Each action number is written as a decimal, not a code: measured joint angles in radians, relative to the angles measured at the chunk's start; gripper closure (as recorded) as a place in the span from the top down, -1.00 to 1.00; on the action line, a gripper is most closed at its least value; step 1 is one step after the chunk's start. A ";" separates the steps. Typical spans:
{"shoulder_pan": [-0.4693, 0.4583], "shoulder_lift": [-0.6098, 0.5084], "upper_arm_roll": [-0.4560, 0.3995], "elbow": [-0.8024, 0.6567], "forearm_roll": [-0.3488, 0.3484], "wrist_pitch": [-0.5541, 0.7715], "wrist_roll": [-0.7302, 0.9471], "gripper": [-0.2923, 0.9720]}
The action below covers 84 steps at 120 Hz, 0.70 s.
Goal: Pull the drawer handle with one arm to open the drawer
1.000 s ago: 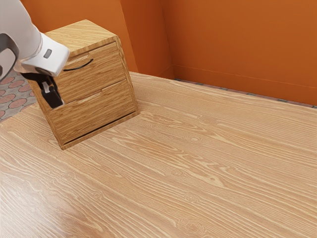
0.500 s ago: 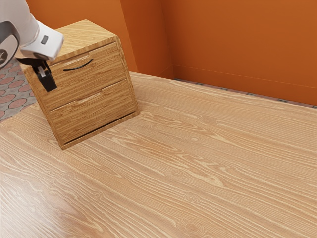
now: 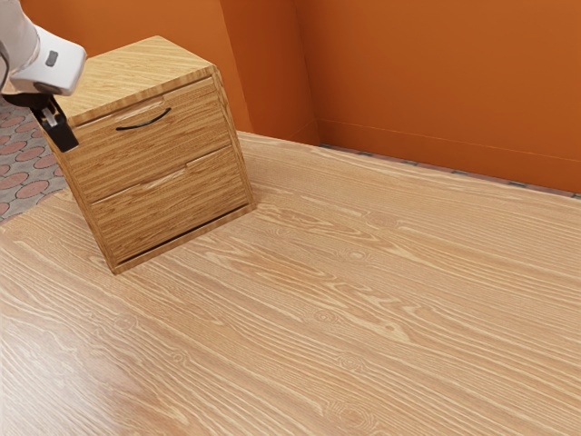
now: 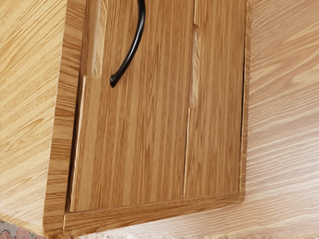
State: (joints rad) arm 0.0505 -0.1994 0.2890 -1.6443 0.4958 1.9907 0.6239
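Jaws hang by the cabinet's (image 3: pixel 163 186) upper corner at the exterior view's left, apart from the black drawer handle (image 3: pixel 145 123). Open or closed? Cannot tell from here.

Bright, even light with a warm cast, pale sheen on the wooden table (image 3: pixel 381 300) well below the pincer (image 3: pixel 64 138), thin dark shadow under the cabinet (image 3: pixel 163 195) base, narrow shadow line along the top drawer (image 4: pixel 149 124) edge near its matte black handle (image 4: pixel 130 47), orange wall (image 3: pixel 436 73) flatly lit.

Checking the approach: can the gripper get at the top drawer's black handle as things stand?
Probably yes: the gripper hangs near the cabinet's front corner, and nothing stands between it and the handle.
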 joint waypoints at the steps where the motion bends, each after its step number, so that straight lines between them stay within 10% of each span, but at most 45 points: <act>1: 0.000 0.002 0.004 0.001 0.000 0.000 0.000 0.54; 84: -0.003 0.134 0.042 0.039 -0.046 0.070 -0.002 0.54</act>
State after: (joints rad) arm 0.0473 -0.0656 0.3305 -1.6053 0.4502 2.0605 0.6223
